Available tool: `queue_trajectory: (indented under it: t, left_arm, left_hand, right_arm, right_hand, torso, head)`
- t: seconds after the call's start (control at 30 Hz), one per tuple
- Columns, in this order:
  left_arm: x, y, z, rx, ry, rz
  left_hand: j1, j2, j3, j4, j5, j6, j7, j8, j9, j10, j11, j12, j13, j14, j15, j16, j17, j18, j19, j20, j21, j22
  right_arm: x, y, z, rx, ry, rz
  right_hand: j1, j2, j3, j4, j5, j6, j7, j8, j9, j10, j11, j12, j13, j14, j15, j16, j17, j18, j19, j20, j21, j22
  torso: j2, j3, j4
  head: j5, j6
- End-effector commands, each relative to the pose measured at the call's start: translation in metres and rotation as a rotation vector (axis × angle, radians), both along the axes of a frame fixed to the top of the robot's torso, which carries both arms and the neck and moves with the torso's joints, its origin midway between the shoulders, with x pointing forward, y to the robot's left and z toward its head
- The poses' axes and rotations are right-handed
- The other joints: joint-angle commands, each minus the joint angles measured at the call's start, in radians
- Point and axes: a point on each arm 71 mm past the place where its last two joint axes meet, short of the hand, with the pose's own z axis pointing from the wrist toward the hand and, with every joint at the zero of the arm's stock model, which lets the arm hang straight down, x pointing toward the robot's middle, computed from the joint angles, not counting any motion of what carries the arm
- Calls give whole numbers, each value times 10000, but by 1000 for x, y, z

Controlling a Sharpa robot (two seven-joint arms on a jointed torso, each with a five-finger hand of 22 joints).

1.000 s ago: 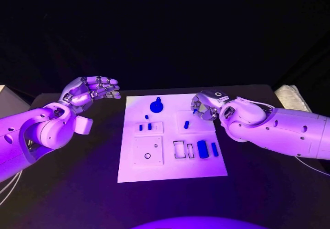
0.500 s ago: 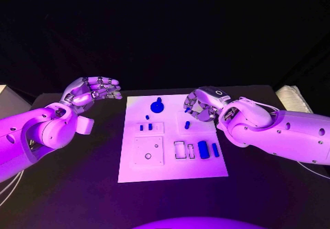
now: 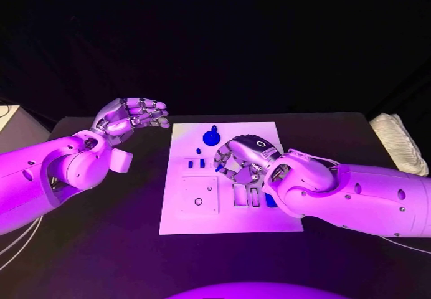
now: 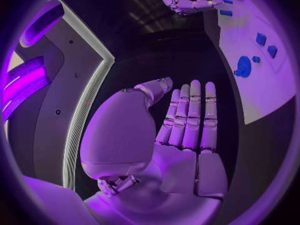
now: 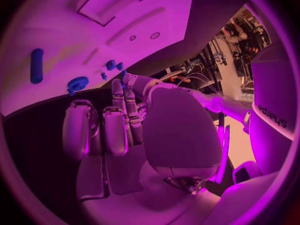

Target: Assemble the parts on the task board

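Observation:
The white task board [image 3: 225, 215] lies in the middle of the black table. A round blue part [image 3: 212, 136] stands at its far end, and two small blue parts [image 3: 196, 164] sit in a block left of centre. My right hand [image 3: 241, 159] hovers over the board's middle with its fingers pointing down, and a small blue part [image 3: 220, 167] shows pinched at its fingertips. A long blue part [image 5: 36, 65] lies on the board nearer than that hand. My left hand [image 3: 134, 115] is raised off the board's far left corner and holds nothing; its fingers [image 4: 190, 115] are stretched out side by side.
A white box [image 3: 18, 128] stands at the table's left edge. A pale folded pad [image 3: 400, 146] lies at the right edge. My right forearm [image 3: 359, 196] covers the board's near right part.
My right hand has moved left and nearer, from the board's far right edge to over its middle, with the blue speck at its fingertips. The left hand has kept its place.

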Motion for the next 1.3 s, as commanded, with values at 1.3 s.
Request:
queue_trajectory:
  t: [1.3]
  left_arm:
    - [-3,-9,1,-158,51,-193]
  left_hand:
    - [79,35,-31,-54,40,-15,87,-55,-24,-12,40,-72,9,108,11,-73,36,111,114,-4,-53,-28]
  right_arm:
    - [-7,32,-43,-1735,561,141]
  right_hand:
    - [-72,105,36,-106,48,21,8,72,25,511,-450,29,93,446,-56,-87,-76,-169,107,-60,-132,1215]
  torso:
    - [8,-1,4]
  head:
    - [230,-289]
